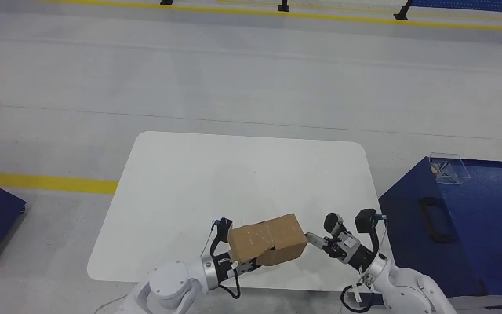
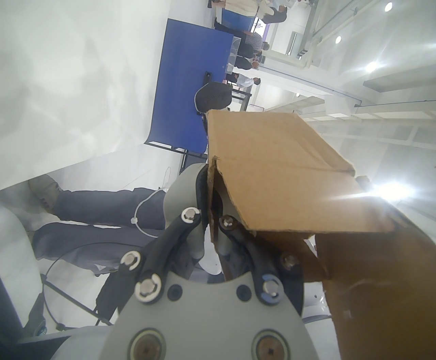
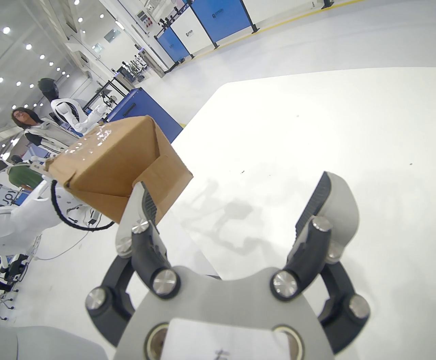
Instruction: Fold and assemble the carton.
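When viewed from above, the carton (image 1: 267, 238) hung above the table, just inside its near edge. Left wrist: my left end effector (image 2: 211, 211) clamped a flap (image 2: 214, 184), steadying it. Right wrist: my right end effector (image 3: 235, 197) gaped beside the end flap (image 3: 168, 179), presumably to fold it.

Small print on the blue panels (image 3: 219, 15) is unreadable.

Left wrist view: carton (image 2: 282, 177) cut by edge, covers left gripper (image 2: 208, 208) far finger.
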